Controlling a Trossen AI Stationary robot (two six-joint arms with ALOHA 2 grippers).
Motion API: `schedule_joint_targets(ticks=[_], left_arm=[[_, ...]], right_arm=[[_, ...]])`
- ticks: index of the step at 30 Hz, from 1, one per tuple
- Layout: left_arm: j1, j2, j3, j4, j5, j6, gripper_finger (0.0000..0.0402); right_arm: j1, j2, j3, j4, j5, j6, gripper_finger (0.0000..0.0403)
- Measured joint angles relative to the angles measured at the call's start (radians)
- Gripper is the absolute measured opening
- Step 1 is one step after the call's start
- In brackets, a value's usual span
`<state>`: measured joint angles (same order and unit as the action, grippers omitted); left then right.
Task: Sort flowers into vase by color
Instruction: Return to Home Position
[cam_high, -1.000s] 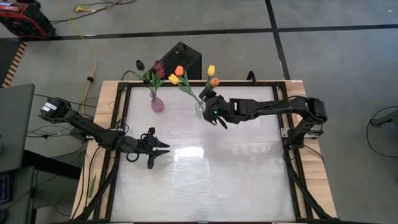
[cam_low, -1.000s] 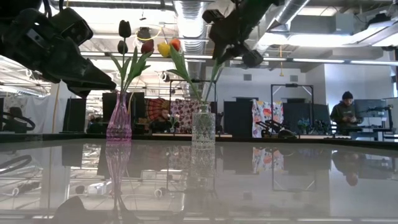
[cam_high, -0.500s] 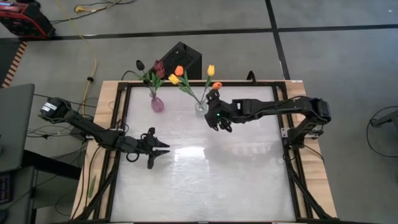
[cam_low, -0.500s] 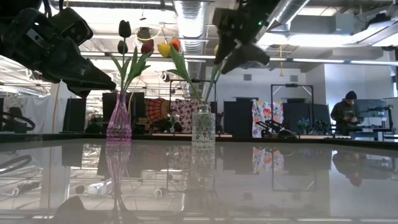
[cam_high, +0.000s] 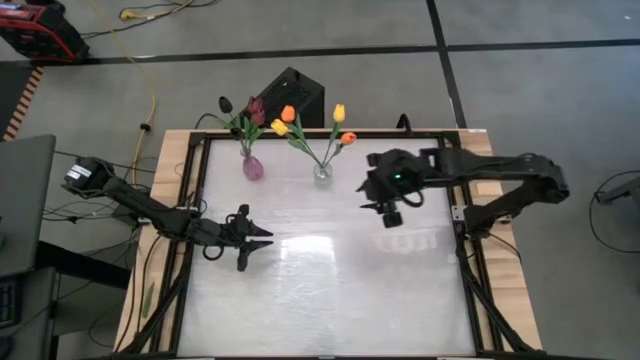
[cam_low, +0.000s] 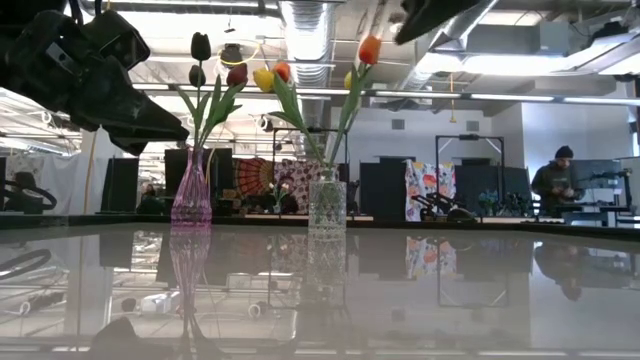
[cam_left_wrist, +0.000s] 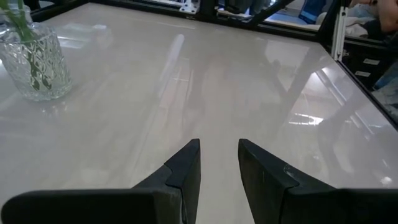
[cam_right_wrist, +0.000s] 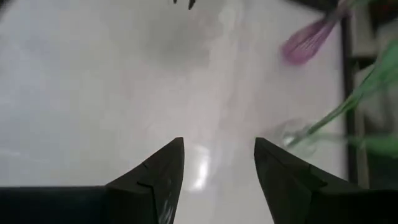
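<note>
Two vases stand near the table's far edge. The pink vase (cam_high: 253, 167) (cam_low: 191, 200) holds dark and maroon tulips (cam_high: 256, 108). The clear vase (cam_high: 323, 173) (cam_low: 326, 203) holds yellow and orange tulips (cam_high: 288, 114); one orange tulip (cam_high: 347, 138) (cam_low: 369, 48) leans right, its stem in the vase. My right gripper (cam_high: 390, 212) (cam_right_wrist: 219, 155) hangs open and empty, high over the table to the right of the clear vase. My left gripper (cam_high: 255, 243) (cam_left_wrist: 219, 155) is open and empty near the table's left-middle.
The white tabletop (cam_high: 340, 290) sits inside a dark metal frame (cam_high: 470, 270). A black box (cam_high: 292, 92) stands on the floor beyond the far edge. In the low view a person (cam_low: 556, 185) stands far back in the room.
My right gripper has drawn away from the clear vase, moving toward the table's right edge and rising. The orange tulip it was next to stays in the clear vase, leaning right, and now shows unhidden in the low view.
</note>
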<state>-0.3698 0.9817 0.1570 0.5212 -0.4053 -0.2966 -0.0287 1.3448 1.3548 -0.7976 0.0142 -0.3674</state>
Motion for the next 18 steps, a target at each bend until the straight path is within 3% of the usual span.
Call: schedule_joint_targets(ticks=[8, 14, 18], left_arm=[[0.000, 0.000, 0.000, 0.028, -0.001, -0.002, 0.0096], [0.003, 0.000, 0.000, 0.143, -0.001, 0.072, 0.0096], [0.023, 0.000, 0.027, 0.217, 0.036, 0.205, 0.0096]], right_arm=[[-0.004, -0.108, -0.026, -0.139, -0.019, 0.244, 0.0221], [0.049, -0.239, -0.296, 0.076, -0.016, 0.320, 0.0221], [0.078, -0.334, -0.502, 0.347, -0.012, 0.371, 0.0221]])
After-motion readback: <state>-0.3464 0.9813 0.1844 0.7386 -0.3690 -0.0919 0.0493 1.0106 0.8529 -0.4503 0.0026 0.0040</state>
